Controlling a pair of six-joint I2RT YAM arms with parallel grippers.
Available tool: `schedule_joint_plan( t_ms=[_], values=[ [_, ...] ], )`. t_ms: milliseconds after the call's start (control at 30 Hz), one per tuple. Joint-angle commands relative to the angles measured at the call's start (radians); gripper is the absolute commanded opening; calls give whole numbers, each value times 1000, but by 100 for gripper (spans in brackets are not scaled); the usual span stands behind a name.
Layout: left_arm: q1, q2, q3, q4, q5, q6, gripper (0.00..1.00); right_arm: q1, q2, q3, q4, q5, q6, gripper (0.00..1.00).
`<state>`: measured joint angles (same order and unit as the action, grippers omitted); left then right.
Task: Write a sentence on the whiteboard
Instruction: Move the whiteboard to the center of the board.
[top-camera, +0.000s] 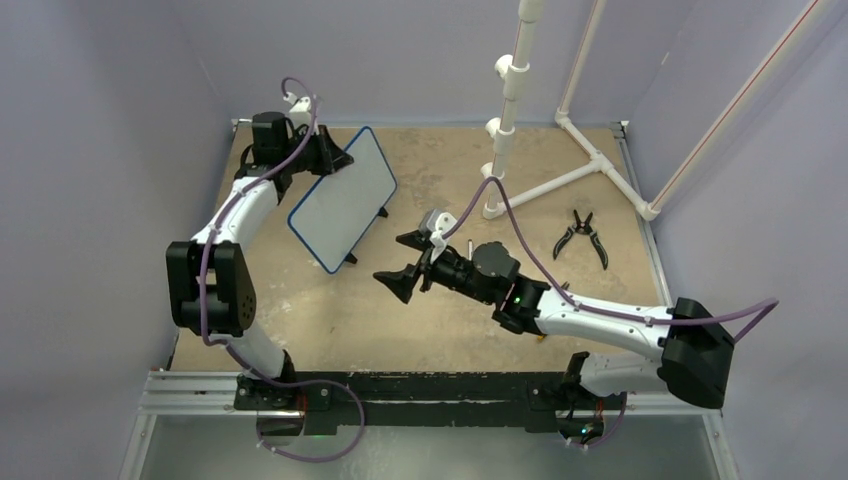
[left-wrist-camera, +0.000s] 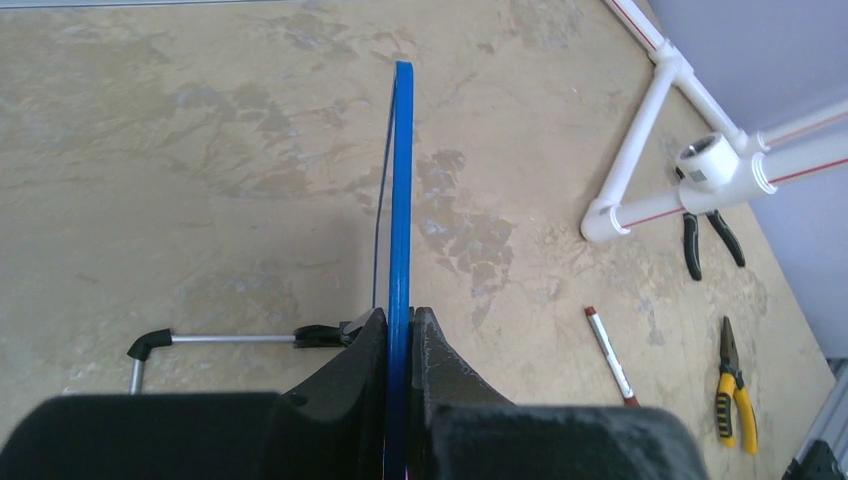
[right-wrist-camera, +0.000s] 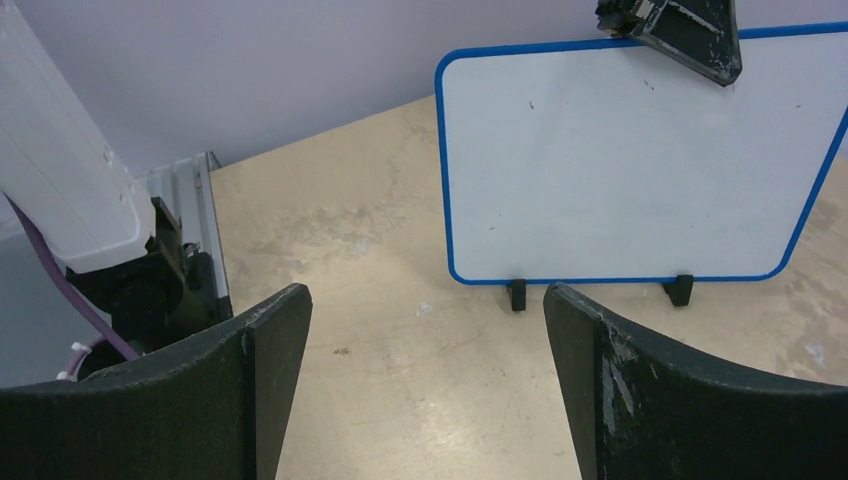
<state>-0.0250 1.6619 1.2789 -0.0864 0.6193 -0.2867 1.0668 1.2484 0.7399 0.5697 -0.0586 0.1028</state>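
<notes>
While the whiteboard stands gripped, pliers and a marker lie aside.

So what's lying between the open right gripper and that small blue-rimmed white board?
Nothing: only bare tan tabletop separates the right gripper from the blue-rimmed white board, clearest in the right wrist view.

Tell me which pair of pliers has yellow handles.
The pliers lying alone beside the marker; the other pair, next to the white pipe frame, has black handles.
</notes>
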Motion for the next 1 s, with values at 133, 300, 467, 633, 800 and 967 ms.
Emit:
schedule_joint_plan(
  t_ms=[133, 300, 467, 633, 800, 967],
  values=[
    [-142, 96, 24, -313, 176, 99, 0, 3, -101, -46, 63, 240, 81, 89],
    [-187, 105, 31, -356, 210, 154, 0, -6, -149, -73, 10, 428, 152, 91],
    [-216, 119, 60, -395, 214, 201, 0, -122, -158, -78, -124, 464, 293, 89],
    [-217, 68, 58, -369, 151, 205, 2, -303, -186, -113, -233, 341, 418, 82],
    [-217, 9, 40, -323, 69, 180, 36, -342, -140, -94, -397, 385, 456, 80],
    [-216, -85, 25, -278, -61, 170, 62, -365, -42, -44, -486, 389, 481, 79]
  ],
)
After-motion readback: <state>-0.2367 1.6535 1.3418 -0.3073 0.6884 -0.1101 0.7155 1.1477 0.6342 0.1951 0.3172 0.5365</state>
